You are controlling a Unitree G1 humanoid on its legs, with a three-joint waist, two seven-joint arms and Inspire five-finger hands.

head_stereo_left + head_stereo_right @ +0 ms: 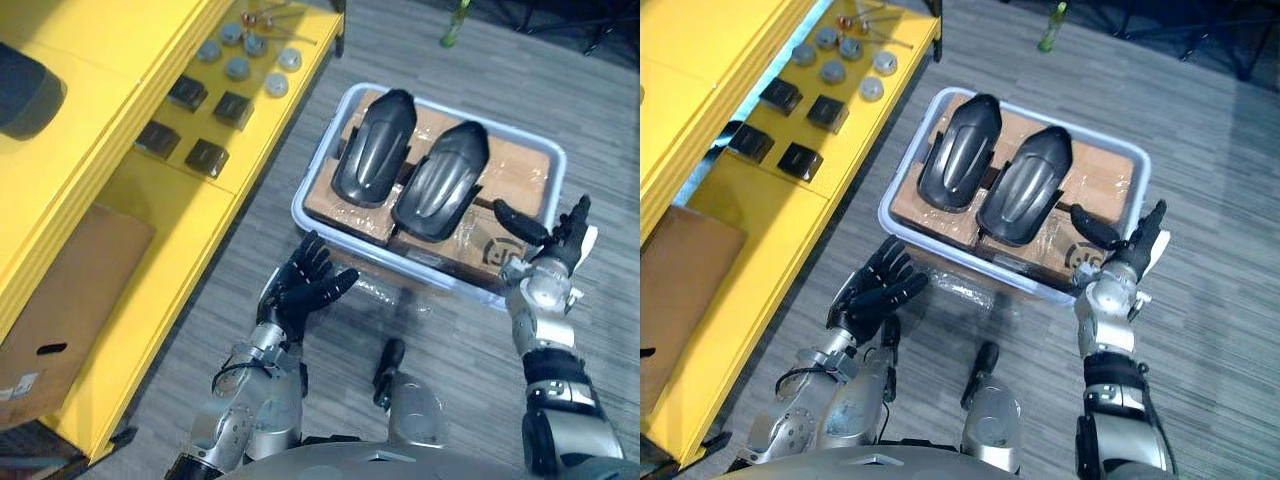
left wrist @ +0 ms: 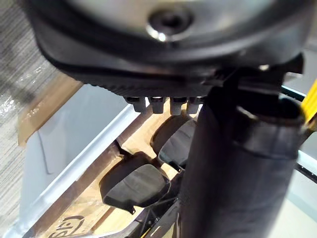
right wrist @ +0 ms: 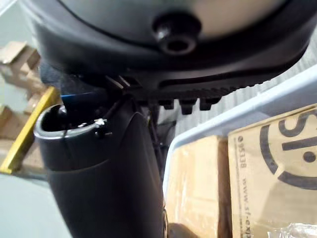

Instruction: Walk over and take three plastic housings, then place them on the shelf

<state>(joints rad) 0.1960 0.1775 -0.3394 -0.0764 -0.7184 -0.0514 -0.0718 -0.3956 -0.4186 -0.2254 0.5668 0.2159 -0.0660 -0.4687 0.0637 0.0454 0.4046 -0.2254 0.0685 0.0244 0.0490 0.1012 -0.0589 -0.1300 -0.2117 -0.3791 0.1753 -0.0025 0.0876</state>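
Note:
Two dark grey plastic housings lie side by side on wrapped cardboard boxes inside a pale blue bin (image 1: 318, 165) on the floor: the left housing (image 1: 375, 146) and the right housing (image 1: 441, 179). My left hand (image 1: 305, 285) hovers open just before the bin's near left corner, holding nothing. My right hand (image 1: 548, 245) is open at the bin's near right corner, fingers straight, thumb over the cardboard. The housings (image 2: 136, 181) also show past my left hand (image 2: 163, 101) in the left wrist view. The yellow shelf (image 1: 190, 225) stands to the left.
On the yellow shelf lie several black square blocks (image 1: 208, 156), grey round discs (image 1: 238, 68) and a flat cardboard sheet (image 1: 60, 300). A green bottle (image 1: 456, 24) stands on the grey floor beyond the bin. A cardboard box (image 3: 277, 168) fills the bin by my right hand.

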